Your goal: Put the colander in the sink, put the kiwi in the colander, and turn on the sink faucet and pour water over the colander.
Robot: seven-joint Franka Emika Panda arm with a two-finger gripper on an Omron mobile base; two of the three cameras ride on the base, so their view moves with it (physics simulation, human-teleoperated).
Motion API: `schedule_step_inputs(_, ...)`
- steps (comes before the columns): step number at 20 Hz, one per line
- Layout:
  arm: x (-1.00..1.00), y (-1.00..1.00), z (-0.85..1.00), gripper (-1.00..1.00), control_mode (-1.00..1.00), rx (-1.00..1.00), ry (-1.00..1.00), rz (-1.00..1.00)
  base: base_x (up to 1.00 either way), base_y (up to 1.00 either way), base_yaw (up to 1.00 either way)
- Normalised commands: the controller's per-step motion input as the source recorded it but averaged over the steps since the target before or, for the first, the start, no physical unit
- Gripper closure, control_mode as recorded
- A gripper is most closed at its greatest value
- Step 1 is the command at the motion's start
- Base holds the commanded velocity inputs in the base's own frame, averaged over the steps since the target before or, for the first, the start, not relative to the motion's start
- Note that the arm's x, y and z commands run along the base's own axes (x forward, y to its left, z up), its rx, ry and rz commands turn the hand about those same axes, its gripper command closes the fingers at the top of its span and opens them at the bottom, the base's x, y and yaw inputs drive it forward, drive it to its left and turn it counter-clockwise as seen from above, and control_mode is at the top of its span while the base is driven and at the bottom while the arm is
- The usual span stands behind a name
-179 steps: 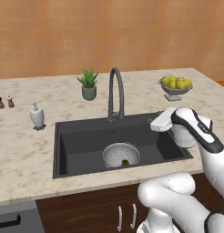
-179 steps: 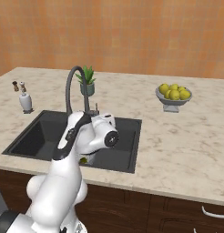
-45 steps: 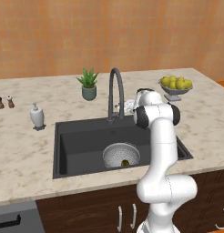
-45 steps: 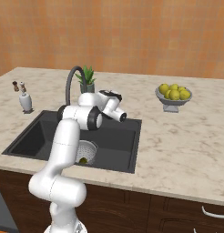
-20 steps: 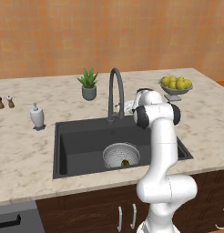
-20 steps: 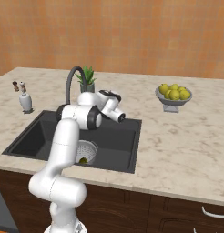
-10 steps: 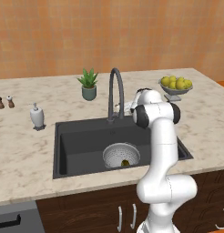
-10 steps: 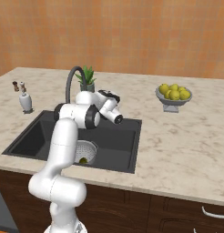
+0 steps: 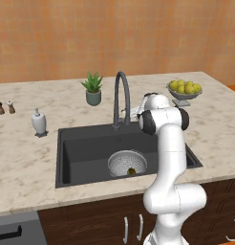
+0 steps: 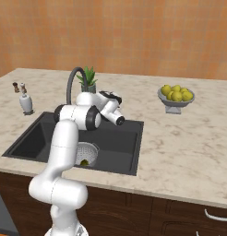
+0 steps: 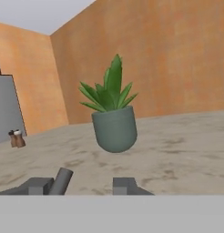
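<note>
The silver colander (image 9: 127,162) sits in the black sink (image 9: 83,153), with the small olive kiwi (image 9: 131,171) inside it. From the right base view the colander (image 10: 87,152) and kiwi (image 10: 84,162) show beside my arm. The dark gooseneck sink faucet (image 9: 120,95) arches over the basin. My gripper (image 9: 133,111) is just right of the faucet's base. In the hand view my gripper (image 11: 83,186) stands part open, and a grey rod (image 11: 62,180), apparently the faucet's lever, lies between the tips, close to the left fingertip (image 11: 40,185). No water shows.
A potted plant (image 11: 114,127) stands straight ahead of the hand, behind the faucet. A white soap pump (image 9: 38,121) and two small shakers (image 9: 5,107) are on the counter at the left. A grey bowl of yellow fruit (image 9: 184,89) stands at the back right.
Over the last second the hand has only shifted slightly at the faucet's base. Several seconds ago the arm was over the sink's right side; colander and kiwi have stayed put.
</note>
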Motion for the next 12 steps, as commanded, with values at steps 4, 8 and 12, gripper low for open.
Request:
schedule_step_inputs(4, 0.0, -0.64, -0.2, 1.0, -1.0, 0.0, 0.03, 0.0, 0.0, 0.0, 0.0)
schedule_step_inputs(8, 0.0, -0.61, -0.21, 1.0, -1.0, 0.0, 0.06, 0.0, 0.0, 0.0, 0.0)
schedule_step_inputs(12, 0.0, -0.63, -0.25, 1.0, -1.0, 0.0, 0.07, 0.0, 0.0, 0.0, 0.0)
